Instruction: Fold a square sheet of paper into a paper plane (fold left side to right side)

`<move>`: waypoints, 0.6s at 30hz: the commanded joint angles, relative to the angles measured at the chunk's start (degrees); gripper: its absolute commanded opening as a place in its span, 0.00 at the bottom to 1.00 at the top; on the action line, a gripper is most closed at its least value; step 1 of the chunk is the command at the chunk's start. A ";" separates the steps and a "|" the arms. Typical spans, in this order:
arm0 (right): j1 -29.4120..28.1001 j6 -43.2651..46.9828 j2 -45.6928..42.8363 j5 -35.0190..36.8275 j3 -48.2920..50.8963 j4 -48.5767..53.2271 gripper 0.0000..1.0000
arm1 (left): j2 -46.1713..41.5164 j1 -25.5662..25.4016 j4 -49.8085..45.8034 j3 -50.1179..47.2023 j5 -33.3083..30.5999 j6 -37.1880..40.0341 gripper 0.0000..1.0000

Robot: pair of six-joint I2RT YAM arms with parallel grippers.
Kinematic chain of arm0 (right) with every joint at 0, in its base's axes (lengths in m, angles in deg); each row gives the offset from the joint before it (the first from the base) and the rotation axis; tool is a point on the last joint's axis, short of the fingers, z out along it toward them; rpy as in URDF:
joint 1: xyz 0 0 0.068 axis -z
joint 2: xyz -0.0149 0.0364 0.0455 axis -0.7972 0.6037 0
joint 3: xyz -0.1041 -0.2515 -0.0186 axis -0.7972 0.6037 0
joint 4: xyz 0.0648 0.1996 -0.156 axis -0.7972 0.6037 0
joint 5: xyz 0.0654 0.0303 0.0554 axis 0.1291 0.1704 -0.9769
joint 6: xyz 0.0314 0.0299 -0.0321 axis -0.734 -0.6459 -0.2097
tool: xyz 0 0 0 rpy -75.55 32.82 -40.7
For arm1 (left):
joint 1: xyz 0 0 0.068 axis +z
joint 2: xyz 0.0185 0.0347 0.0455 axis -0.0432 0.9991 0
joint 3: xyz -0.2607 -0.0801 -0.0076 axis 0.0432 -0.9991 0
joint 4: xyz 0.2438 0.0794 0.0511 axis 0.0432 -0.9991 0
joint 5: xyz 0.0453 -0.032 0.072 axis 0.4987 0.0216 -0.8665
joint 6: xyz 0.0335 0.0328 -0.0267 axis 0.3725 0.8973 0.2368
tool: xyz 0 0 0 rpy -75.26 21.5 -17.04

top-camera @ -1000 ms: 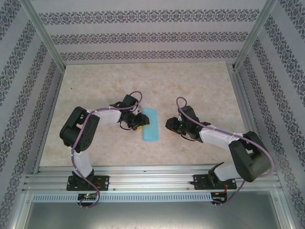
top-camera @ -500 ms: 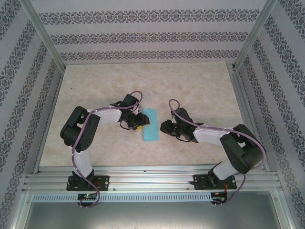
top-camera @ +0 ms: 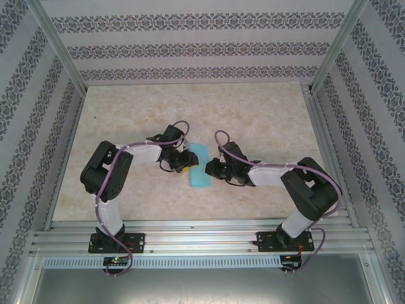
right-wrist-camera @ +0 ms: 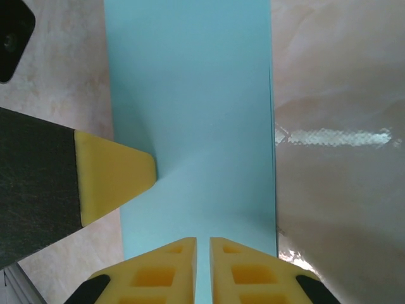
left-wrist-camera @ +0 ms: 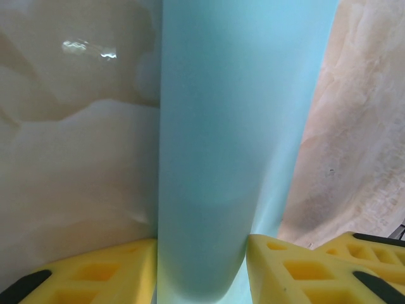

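Top external | left gripper [top-camera: 187, 158] straddles folded square sheet of paper [top-camera: 201, 166]'s left edge | right gripper [top-camera: 209, 168], jaws nearly together over its right edge | risk: layers slip, crease skews

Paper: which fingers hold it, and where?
Neither: the folded paper is only straddled at its left edge by the left gripper, and the right gripper is above it near its right edge.

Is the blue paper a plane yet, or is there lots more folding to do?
Not a plane yet. The square sheet of paper already looks folded in half: it lies as a narrow strip. Right now the left gripper straddles one edge, and the right gripper, nearly shut, is above the paper near the other. No pointed nose or wing creases show, so most folding is left.
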 commanded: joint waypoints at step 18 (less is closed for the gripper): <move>-0.98 -0.09 5.37 0.65 -2.19 0.37 0.11 | 6.22 -2.41 0.35 -0.36 -5.47 0.80 0.43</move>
